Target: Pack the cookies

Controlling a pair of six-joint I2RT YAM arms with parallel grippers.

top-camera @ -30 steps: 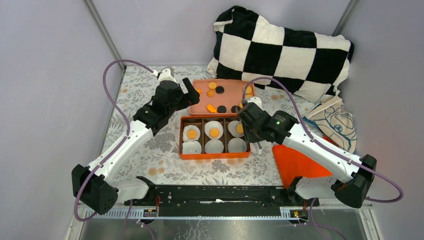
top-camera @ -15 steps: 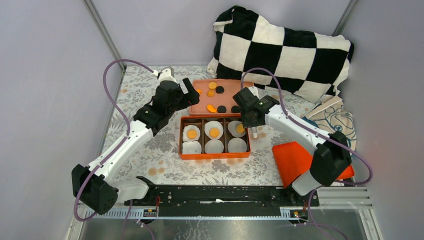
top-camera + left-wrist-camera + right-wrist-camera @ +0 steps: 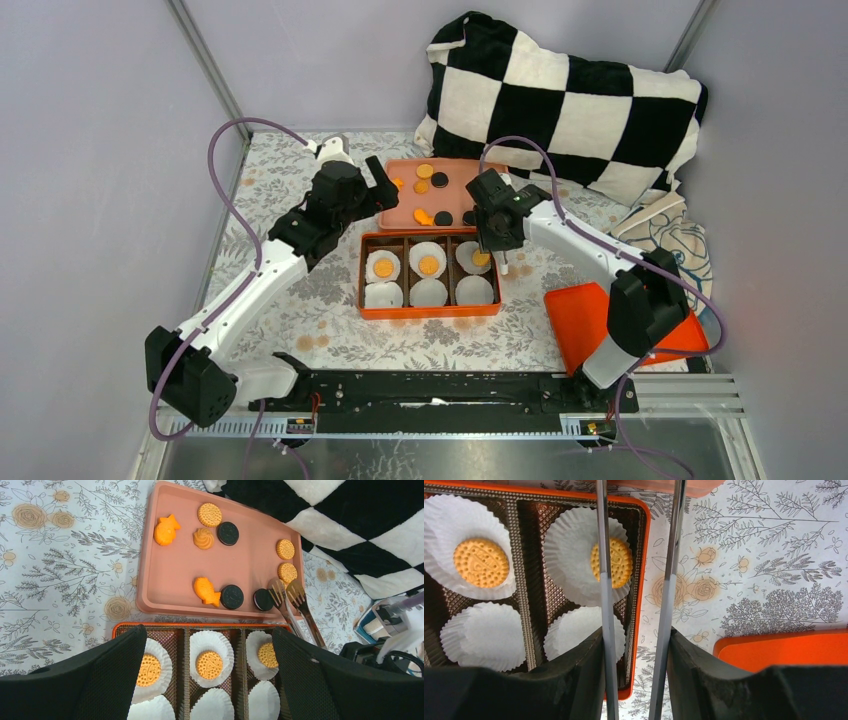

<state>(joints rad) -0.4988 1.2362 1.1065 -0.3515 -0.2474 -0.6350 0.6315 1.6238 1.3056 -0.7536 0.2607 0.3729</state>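
Observation:
Several cookies (image 3: 209, 514), orange and black, lie on the pink tray (image 3: 175, 570). Three orange cookies (image 3: 209, 664) sit in white paper cups in the back row of the orange box (image 3: 430, 312); the front cups hold nothing. My left gripper (image 3: 207, 635) hangs open above the box, holding nothing. My right gripper (image 3: 636, 640) holds metal tongs (image 3: 605, 555), at the box's right edge. The tongs' tips (image 3: 285, 592) rest apart at the tray's near right corner beside a black cookie (image 3: 263, 599).
An orange lid (image 3: 600, 320) lies on the flowered cloth right of the box. A black-and-white checked pillow (image 3: 560, 100) fills the back right, and a printed cloth bag (image 3: 670, 245) sits at the right edge.
My right arm has swung from over the box's right side back toward the tray, and its elbow has folded in. The left arm has not moved.

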